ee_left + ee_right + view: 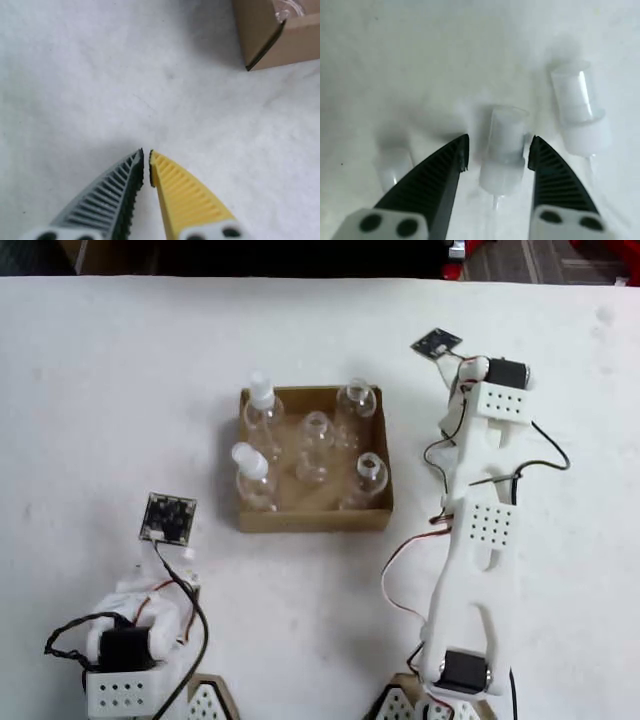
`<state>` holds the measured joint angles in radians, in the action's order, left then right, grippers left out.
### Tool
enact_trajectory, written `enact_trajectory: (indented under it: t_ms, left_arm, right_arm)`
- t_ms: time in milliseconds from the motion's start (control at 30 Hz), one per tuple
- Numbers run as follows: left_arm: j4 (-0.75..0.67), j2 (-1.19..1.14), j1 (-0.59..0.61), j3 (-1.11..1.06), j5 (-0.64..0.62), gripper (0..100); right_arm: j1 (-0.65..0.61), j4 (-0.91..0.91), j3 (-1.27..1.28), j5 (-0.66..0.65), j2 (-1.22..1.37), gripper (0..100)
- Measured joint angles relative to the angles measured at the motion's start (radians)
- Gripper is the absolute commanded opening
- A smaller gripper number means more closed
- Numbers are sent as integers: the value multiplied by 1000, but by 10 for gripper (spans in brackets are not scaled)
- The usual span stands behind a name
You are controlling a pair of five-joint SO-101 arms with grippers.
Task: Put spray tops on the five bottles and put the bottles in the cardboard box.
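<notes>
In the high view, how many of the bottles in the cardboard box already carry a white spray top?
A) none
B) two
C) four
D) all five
B: in the cardboard box, the rear left bottle and the front left bottle carry white tops; the other three bottles have open necks.

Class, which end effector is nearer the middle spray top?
Right. The right end effector, open, straddles the middle spray top; the left end effector is shut over table near the cardboard box.
</notes>
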<state>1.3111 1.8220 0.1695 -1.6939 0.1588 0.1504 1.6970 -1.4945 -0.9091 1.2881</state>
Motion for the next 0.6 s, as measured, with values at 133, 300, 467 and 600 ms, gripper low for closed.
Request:
enact_trajectory:
  t_ms: [133, 300, 467, 600]
  left_arm:
    - [0, 0, 0, 0, 0, 25]
    - [0, 0, 0, 0, 0, 25]
    - [0, 0, 0, 0, 0, 25]
    - [0, 0, 0, 0, 0, 25]
  right_arm:
    - [-2, 0, 0, -3, 0, 12]
    - [-2, 2, -52, -3, 0, 33]
    - [0, 3, -110, 77, -44, 33]
    - [2, 3, -110, 198, -161, 33]
